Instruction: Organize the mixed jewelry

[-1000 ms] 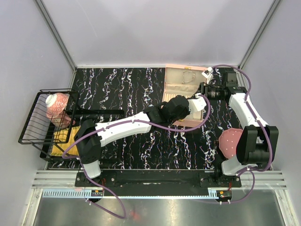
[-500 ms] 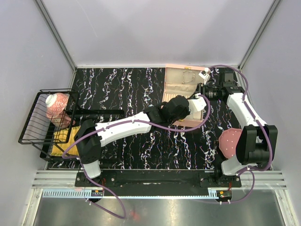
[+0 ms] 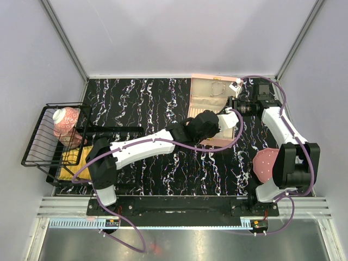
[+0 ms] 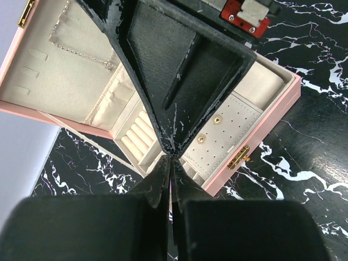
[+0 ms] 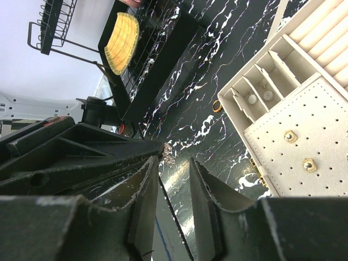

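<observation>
One gold ring (image 5: 217, 105) lay on the black marbled table (image 5: 196, 65), just beside the pink box (image 4: 272, 119). One thin chain (image 4: 81, 51) lay in the lid, and two gold studs (image 5: 290, 136) sat on the perforated pad. The left gripper (image 4: 169, 160) was pressed together, holding a pale glinting strand. The right gripper (image 5: 175, 159) stood narrow, the same strand (image 5: 168, 151) at its tips — whether it was pinched could not be told.

two grippers: left gripper (image 4: 169, 160), right gripper (image 5: 175, 160). one pink box (image 4: 266, 122), open, below left gripper. two gold studs (image 4: 217, 119) on its dotted pad. two pale round studs (image 5: 252, 99) in slots right of right gripper's tips. one chain (image 4: 81, 51) in lid. one gold ring (image 5: 217, 105) beyond right gripper's tips. one tiny pale piece (image 5: 168, 151) at those tips. one pink disc (image 3: 266, 163). one wire rack (image 3: 38, 144), holding one yellow piece (image 3: 70, 157), one pink bowl (image 3: 65, 120).
</observation>
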{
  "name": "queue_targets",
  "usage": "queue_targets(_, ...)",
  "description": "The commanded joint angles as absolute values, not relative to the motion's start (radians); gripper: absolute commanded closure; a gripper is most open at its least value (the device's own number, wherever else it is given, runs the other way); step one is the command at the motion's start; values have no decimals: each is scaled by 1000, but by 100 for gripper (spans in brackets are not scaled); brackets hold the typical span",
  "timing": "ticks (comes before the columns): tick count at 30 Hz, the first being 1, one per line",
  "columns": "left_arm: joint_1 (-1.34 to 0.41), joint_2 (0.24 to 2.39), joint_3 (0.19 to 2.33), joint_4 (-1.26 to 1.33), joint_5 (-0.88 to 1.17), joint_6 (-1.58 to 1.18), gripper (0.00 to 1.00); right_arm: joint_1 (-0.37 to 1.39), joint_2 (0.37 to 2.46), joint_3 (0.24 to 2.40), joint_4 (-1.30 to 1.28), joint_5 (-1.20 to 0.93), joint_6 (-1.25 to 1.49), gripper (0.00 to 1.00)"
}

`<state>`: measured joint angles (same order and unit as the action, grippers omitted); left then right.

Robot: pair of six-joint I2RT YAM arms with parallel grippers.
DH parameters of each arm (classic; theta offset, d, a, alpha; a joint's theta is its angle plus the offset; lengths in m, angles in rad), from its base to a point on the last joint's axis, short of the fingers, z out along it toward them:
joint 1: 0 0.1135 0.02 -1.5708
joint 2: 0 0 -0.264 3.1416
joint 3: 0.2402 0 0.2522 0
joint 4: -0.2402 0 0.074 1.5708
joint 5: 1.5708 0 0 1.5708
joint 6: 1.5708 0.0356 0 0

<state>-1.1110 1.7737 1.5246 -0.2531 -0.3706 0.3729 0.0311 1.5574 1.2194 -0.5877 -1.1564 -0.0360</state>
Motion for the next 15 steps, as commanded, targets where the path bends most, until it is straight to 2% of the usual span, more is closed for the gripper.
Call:
queue_targets(1, -1118, 1767, 1572, -216, -360, 350, 100, 40, 1560, 1252, -565, -1226, -49, 65)
queue_targets(15, -1118, 1769, 1591, -225, -353, 324, 100, 41, 1575, 1243, -565, -1275, -55, 66)
